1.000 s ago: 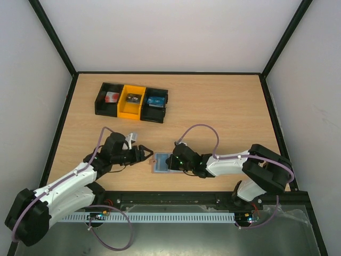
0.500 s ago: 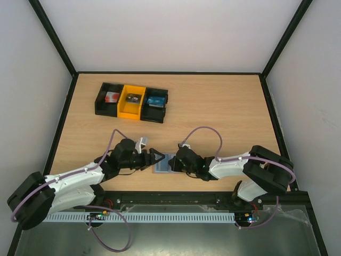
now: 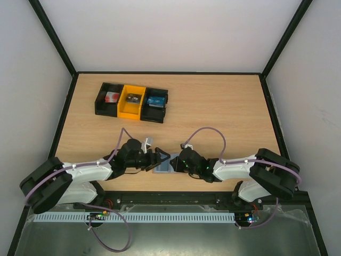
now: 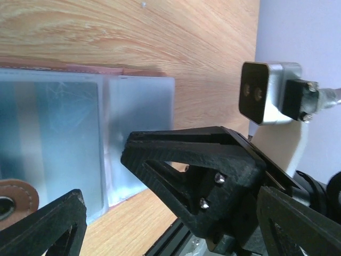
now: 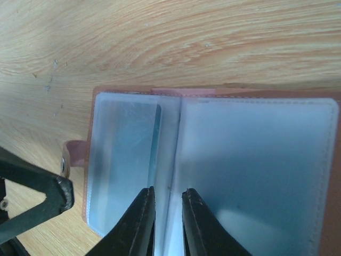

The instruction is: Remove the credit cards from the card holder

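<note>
The card holder [image 3: 164,166] lies open on the table between my two grippers, light blue-grey inside with a brown rim [image 5: 91,133]. A greyish credit card [image 5: 125,154] sits in its left pocket; no pinkish card shows. My right gripper [image 5: 169,190] hovers over the centre fold, its fingers a narrow gap apart with only sleeve plastic showing between them. My left gripper [image 4: 101,173] stands wide open at the holder's left edge [image 4: 138,133], near the brown snap tab [image 4: 13,197], holding nothing. In the top view the left gripper [image 3: 161,159] and right gripper [image 3: 178,162] nearly meet.
A row of black and yellow bins [image 3: 131,101] with small items stands at the back left. The black front rail [image 3: 213,197] runs just in front of the holder, near the arm bases. The right wrist camera [image 4: 264,90] is close to my left fingers.
My left arm has swung right to the holder's edge and its jaws have opened wider. The right gripper has shifted slightly right and its fingers have parted a little.
</note>
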Robot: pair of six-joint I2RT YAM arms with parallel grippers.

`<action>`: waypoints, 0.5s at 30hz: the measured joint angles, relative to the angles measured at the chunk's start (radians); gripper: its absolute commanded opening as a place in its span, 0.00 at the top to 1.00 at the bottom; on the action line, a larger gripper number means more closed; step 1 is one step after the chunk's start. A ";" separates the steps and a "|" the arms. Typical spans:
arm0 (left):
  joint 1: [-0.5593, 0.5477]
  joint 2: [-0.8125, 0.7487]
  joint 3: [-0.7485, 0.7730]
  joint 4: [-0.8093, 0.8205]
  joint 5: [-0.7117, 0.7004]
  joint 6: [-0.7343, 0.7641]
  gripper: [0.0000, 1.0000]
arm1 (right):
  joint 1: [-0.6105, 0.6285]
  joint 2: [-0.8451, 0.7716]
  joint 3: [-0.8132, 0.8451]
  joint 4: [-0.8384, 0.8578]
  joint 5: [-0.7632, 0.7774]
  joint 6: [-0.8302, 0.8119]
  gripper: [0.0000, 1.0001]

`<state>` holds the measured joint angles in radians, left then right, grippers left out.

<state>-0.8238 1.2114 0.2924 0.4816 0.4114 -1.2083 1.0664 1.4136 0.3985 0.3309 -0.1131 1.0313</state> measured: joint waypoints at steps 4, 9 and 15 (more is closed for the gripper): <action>-0.001 0.048 0.014 0.003 -0.003 0.011 0.11 | 0.000 0.000 -0.012 0.020 -0.009 -0.003 0.75; -0.001 0.051 0.037 -0.049 -0.046 0.052 0.12 | 0.005 0.002 -0.012 0.036 -0.012 -0.002 0.70; 0.006 0.007 0.038 -0.154 -0.115 0.105 0.16 | 0.022 0.030 0.005 0.039 -0.013 -0.003 0.70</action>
<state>-0.8173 1.2182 0.3305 0.3279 0.2962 -1.1034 1.0885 1.4437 0.4038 0.3695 -0.1261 1.0279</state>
